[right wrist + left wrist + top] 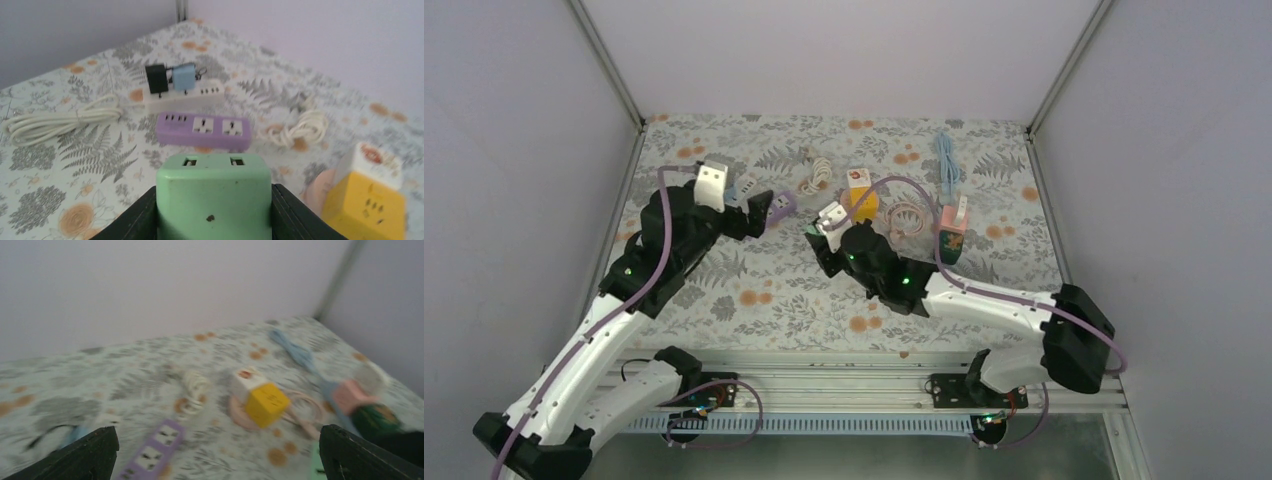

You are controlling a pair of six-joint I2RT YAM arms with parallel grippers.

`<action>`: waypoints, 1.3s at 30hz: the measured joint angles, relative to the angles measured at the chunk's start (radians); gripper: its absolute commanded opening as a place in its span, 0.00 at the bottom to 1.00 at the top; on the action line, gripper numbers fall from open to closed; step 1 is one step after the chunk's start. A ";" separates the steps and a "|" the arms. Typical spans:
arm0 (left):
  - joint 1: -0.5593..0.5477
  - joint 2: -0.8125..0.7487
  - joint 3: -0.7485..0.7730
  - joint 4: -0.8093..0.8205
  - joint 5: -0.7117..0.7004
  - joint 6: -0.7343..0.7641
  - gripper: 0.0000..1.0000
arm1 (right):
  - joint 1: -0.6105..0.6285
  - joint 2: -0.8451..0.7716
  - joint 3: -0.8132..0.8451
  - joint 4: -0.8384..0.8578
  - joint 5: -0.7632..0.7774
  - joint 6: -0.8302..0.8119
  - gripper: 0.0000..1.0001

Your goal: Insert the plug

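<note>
Table (754, 300) under flowered cloth, walled on three sides; left arm (614, 310) reaches to left-middle, right arm (984, 300) to centre.

Purple power strip (204, 131) lies flat at left-middle; white power strip (185, 92) just left of it, a narrow gap between them; bundled white cable (60, 120) near the white strip.

Yellow cube socket (362, 207) with white cap, far centre, rests on a pink coiled cable (909, 215).

Left gripper (217, 450): jaws spread wide, nothing between them, hanging over the purple strip (left wrist view is blurred).

Right gripper (215, 227): clamped on the green plug (214, 190), a finger flat against each side.

The plug sits near table centre, just right of the purple strip and apart from it, its two-slot face toward the wrist camera; cannot tell whether it touches the cloth.

Black plug (156, 78) and blue plug (183, 77) are seated side by side in the white strip.
</note>
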 measured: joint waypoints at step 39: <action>0.071 0.279 0.069 -0.013 0.909 -0.061 0.59 | 0.011 -0.128 -0.093 0.305 -0.148 -0.616 0.27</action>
